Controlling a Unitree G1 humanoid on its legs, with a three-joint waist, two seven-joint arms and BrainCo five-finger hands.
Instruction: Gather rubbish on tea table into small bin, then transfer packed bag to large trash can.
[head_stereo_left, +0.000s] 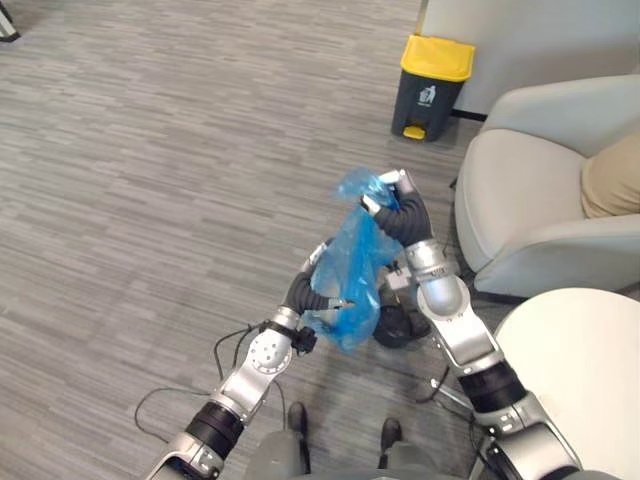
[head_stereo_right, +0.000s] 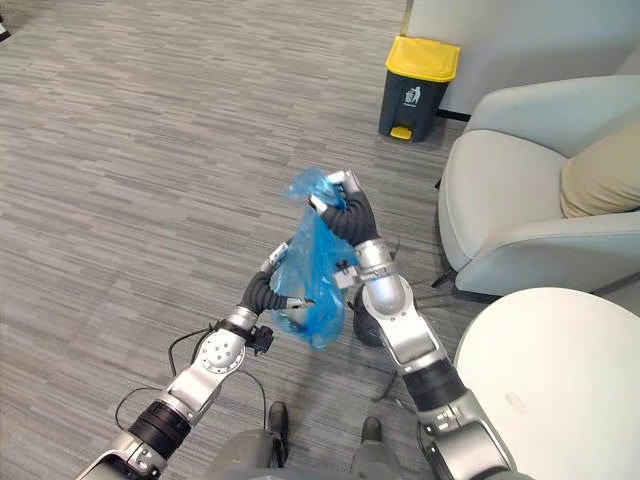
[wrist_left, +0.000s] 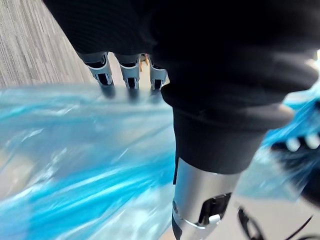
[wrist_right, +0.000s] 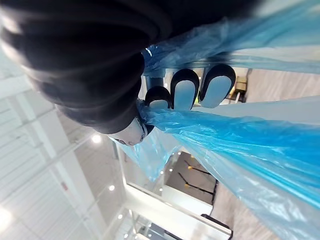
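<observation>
You held the thin blue plastic bag (head_stereo_left: 352, 268) in the air above the grey wood-pattern floor (head_stereo_left: 150, 150). Your right hand (head_stereo_left: 402, 212) was clamped on its bunched neck, and your left hand (head_stereo_left: 306, 290) lay at its lower side; whether that one gripped, I cannot tell. I judge the step was the transfer. The dark grey trash can with a yellow lid (head_stereo_left: 432, 90) stood well apart ahead, so the next move called for walking there with a tight hold on the neck.

Translucent blue bag (head_stereo_left: 352, 272), yellow-lidded bin (head_stereo_left: 431, 88)
</observation>
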